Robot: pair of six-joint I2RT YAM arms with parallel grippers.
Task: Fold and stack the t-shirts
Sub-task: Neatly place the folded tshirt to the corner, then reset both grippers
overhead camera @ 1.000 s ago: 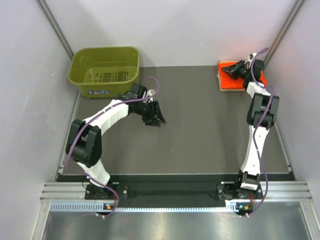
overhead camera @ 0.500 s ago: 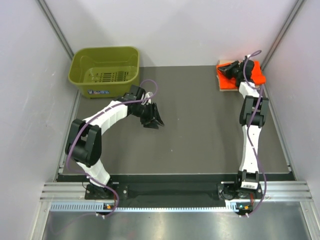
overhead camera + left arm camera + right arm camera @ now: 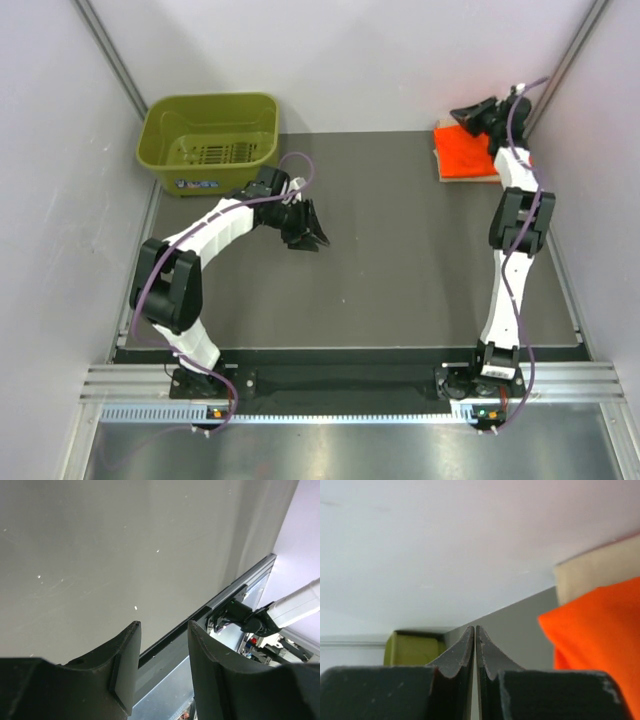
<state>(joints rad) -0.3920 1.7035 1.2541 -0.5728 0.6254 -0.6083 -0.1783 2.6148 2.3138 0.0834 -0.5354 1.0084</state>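
Lab cell: white panels [image 3: 350, 60], aluminium rail [image 3: 570, 382]

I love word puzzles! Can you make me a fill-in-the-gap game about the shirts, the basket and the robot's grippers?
1. On the pale peach shirt lies a second shirt, coloured ____.
2. The right gripper is ____ and holds nothing.
3. The left gripper is ____, with only bare table showing between its fingers.
4. The green basket stands at the table's far ____ corner.

Missing words: orange; shut; open; left.
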